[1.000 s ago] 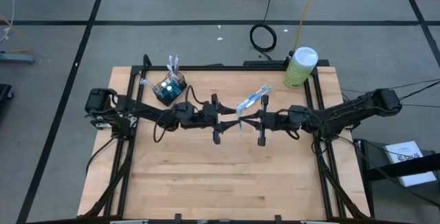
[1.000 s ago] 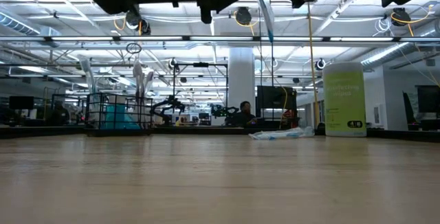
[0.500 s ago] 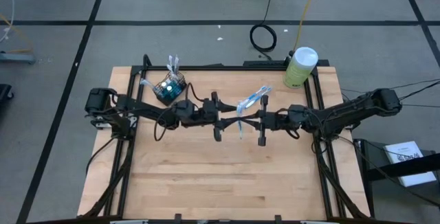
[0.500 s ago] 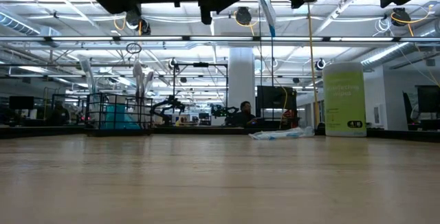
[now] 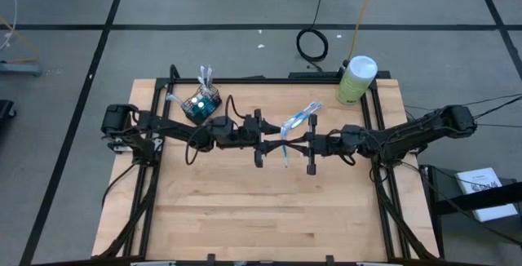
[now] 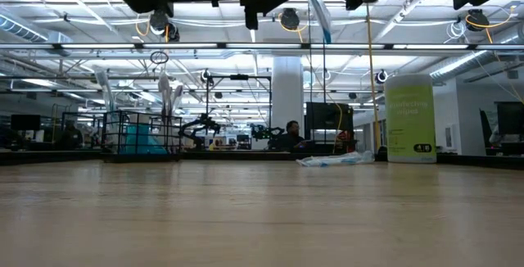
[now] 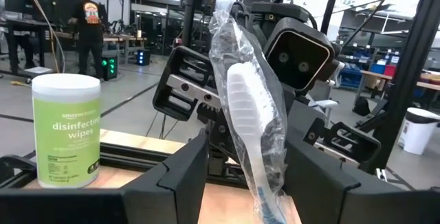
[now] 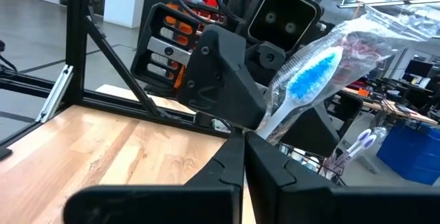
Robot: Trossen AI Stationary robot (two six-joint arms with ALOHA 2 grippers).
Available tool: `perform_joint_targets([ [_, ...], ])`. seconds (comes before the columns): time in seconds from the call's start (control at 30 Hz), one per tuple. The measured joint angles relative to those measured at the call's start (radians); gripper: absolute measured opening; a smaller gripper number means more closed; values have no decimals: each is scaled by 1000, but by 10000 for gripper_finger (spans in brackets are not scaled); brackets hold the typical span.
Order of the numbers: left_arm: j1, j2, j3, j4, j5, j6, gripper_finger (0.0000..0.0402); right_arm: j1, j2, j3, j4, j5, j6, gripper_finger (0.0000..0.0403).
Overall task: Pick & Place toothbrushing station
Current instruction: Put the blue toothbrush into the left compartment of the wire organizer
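A toothbrush in a clear wrapper stands mid-air over the table's middle, held by my right gripper, which is shut on it. My left gripper faces it from the table's left, open, with one finger on each side of the wrapped brush. Whether those fingers touch the wrapper cannot be told. The dark wire-mesh cup holder stands at the far left with toothbrushes sticking up out of it. Another wrapped toothbrush lies flat on the wood behind the grippers. My right gripper pinches the wrapped toothbrush's handle below the head, between its two shut fingers. The fingers come about level from the table's right and lie across the handle. The brush stands tilted, blue-bristled head up. Its lower end hangs clear of the table.
A pale green wipes canister with a white lid stands at the far right corner. The wooden table has bare room in its near half. Dark frame rails run along the table's edges.
My left gripper has crept slightly toward the table's right, closer around the toothbrush, with its fingers still apart. My right gripper and the toothbrush have kept still.
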Motion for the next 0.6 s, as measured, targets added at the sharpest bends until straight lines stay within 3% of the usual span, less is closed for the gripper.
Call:
perform_joint_targets([
  [0.13,0,0,0,2,1,-1,156,-1,0,0,-9,2,0,0],
  [0.4,2,0,0,4,51,-7,17,0,0,0,-17,1,2,0],
  [0.6,3,-18,0,-10,47,12,30,0,0,2,-32,3,20,1],
])
